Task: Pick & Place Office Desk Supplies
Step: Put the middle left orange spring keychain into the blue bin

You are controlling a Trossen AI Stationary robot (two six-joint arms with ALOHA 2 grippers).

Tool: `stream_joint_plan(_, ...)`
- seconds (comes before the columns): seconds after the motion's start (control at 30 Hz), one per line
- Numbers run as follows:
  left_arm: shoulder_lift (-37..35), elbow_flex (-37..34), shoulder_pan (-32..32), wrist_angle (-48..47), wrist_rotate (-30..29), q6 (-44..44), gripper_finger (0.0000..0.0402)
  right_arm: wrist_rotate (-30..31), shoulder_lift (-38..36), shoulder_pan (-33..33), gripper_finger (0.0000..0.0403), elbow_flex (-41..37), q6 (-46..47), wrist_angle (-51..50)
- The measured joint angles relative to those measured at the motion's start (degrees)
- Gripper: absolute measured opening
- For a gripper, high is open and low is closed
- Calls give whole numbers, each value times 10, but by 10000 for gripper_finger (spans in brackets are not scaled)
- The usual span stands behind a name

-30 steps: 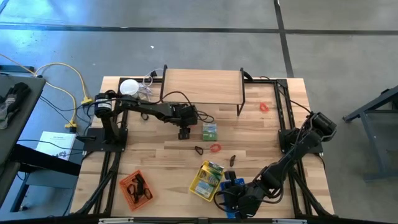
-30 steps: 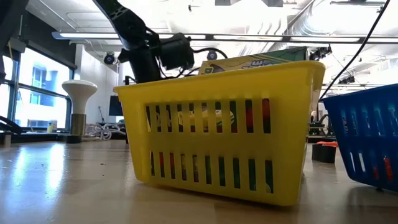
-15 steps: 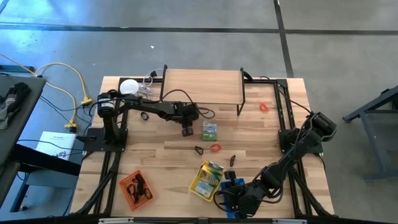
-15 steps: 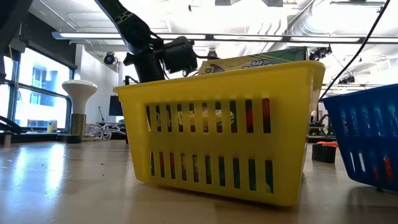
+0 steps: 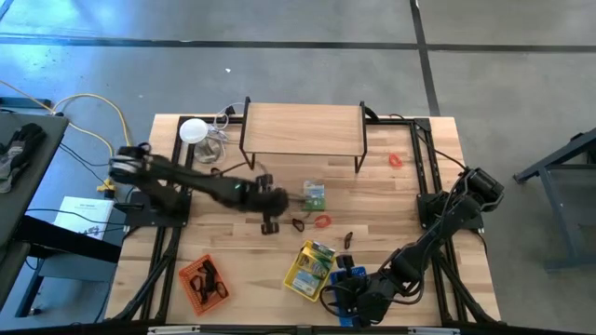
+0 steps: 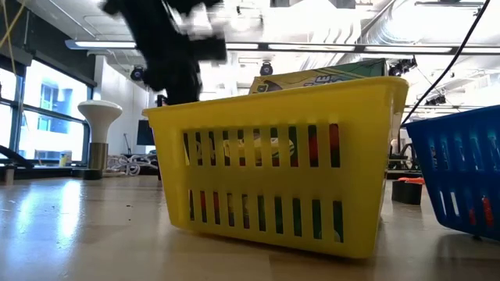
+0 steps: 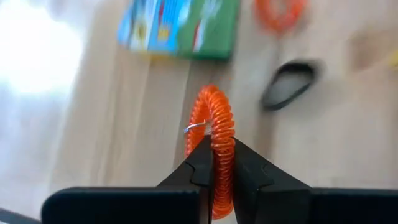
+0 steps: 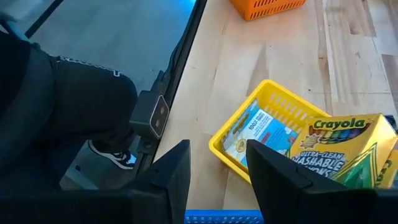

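Note:
My left gripper point(image 7: 219, 148) is shut on an orange coiled loop point(image 7: 214, 118) over the table's middle point(image 5: 270, 223). Just beyond it lie a green packet point(image 7: 180, 28) point(image 5: 314, 194), a black loop point(image 7: 289, 81) point(image 5: 298, 224) and a red rubber band point(image 7: 280, 9) point(image 5: 322, 221). A small black clip point(image 5: 347, 240) lies nearer the baskets, and another red band point(image 5: 396, 159) lies at the far right. My right gripper point(image 8: 217, 171) stands open, with nothing between its fingers, above the blue basket at the near edge. My left gripper pinches the orange coil's near part point(image 7: 219, 163) between its two fingers, slanting down from the table's left. The rest of the loop stands up past the fingertips, with a small metal ring point(image 7: 194, 129) on its side. The coil looks clear of the table.
A wooden riser shelf point(image 5: 303, 130) stands at the far middle, with a white disc and its clear wiring point(image 5: 193, 130) to its left. An orange basket point(image 5: 203, 279) sits near left. The yellow basket point(image 5: 312, 268), holding a crayon box, and a blue basket point(image 5: 349, 279) sit near middle.
My left gripper has swung from beside the green packet toward the table's near edge and has risen. In the low view it has gone up and across, blurred by its motion. My right arm has kept still.

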Motion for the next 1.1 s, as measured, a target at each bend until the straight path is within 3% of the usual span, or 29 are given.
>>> stream_joint_plan(0.17, -85, 0, -126, 77, -71, -40, 20, 34, 0, 0, 144, 0, -19, 12)
stream_joint_plan(0.33, -99, 0, -219, 241, -42, -59, 20, 126, 0, -6, 144, 0, -132, 130)
stream_joint_plan(0.47, -79, 1, -261, 337, -6, -56, 19, 135, 0, -13, 144, 0, -233, 212)
stream_joint_plan(0.67, -46, 1, -282, 390, 9, -61, 19, 137, -1, -27, 144, 0, -291, 301)
stream_joint_plan(1.1, -32, 1, -269, 417, 25, -61, 19, 14, 0, -87, 144, 0, -278, 312)
